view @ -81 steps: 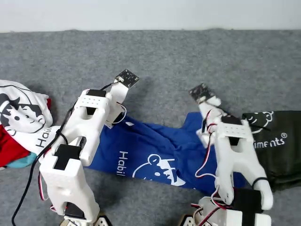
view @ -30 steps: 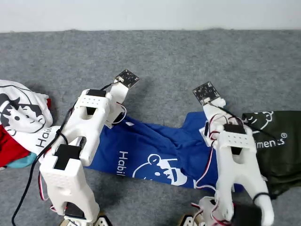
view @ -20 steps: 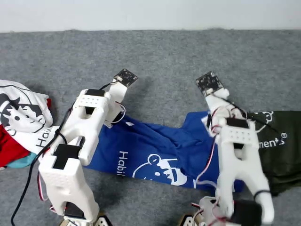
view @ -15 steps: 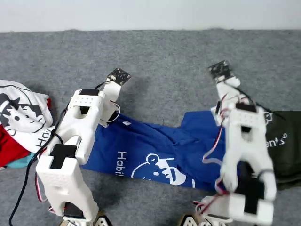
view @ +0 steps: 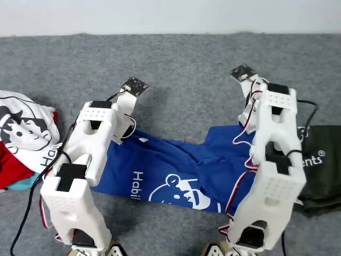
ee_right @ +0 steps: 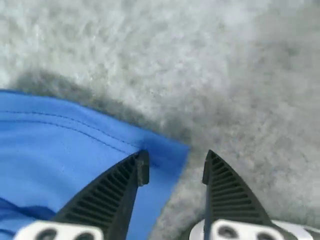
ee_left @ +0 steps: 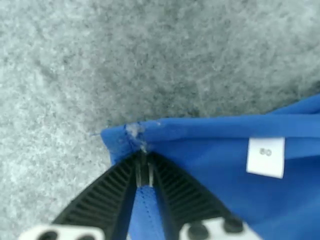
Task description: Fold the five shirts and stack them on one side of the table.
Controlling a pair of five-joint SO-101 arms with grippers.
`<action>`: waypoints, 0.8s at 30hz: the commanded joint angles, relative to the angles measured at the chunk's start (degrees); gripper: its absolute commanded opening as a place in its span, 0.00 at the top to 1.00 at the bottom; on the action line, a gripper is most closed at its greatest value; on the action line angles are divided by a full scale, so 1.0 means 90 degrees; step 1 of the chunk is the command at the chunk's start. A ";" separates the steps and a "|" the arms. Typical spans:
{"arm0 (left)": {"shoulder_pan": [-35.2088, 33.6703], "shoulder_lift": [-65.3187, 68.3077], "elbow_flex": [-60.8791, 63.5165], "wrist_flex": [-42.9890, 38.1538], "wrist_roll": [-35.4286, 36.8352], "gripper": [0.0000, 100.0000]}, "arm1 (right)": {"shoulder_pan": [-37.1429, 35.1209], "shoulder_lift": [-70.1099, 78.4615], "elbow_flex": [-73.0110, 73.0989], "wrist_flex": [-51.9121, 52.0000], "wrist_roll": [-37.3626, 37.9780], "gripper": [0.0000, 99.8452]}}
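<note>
A blue shirt (view: 176, 170) lies spread and wrinkled across the middle of the grey table. My left gripper (ee_left: 143, 170) is shut on its far left corner; a white size label (ee_left: 266, 157) is sewn nearby on the blue cloth (ee_left: 225, 190). In the high view the left arm (view: 96, 133) stands over that corner. My right gripper (ee_right: 175, 167) is open, low over the table, with the far right corner of the blue shirt (ee_right: 167, 150) between its fingers. The right arm (view: 274, 128) stretches over the shirt's right end.
A dark shirt (view: 319, 165) with white print lies at the right edge, partly under the right arm. At the left edge is a pile: a white cartoon shirt (view: 21, 133) over red (view: 8, 168) and teal cloth (view: 24, 184). Bare grey carpet (view: 186, 69) spans the far half.
The right arm swung from the shirt's middle right out to its far right corner. The left arm shifted slightly left, still holding its corner.
</note>
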 commanded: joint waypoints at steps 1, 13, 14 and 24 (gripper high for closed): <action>-0.0254 0.0039 0.0024 0.0117 0.0039 0.99 | -0.0024 0.0230 -0.0479 0.0161 0.0225 0.88; -0.0254 0.0049 0.0083 0.0117 0.0039 0.99 | -0.0005 0.0376 -0.0615 0.0386 0.0234 0.99; -0.0254 0.0049 0.0132 0.0117 0.0039 0.99 | -0.0015 0.0230 -0.0635 0.0552 0.0234 0.99; -0.0244 0.0049 0.0171 0.0117 0.0039 0.99 | -0.0161 -0.1460 -0.0615 0.2828 0.1074 0.99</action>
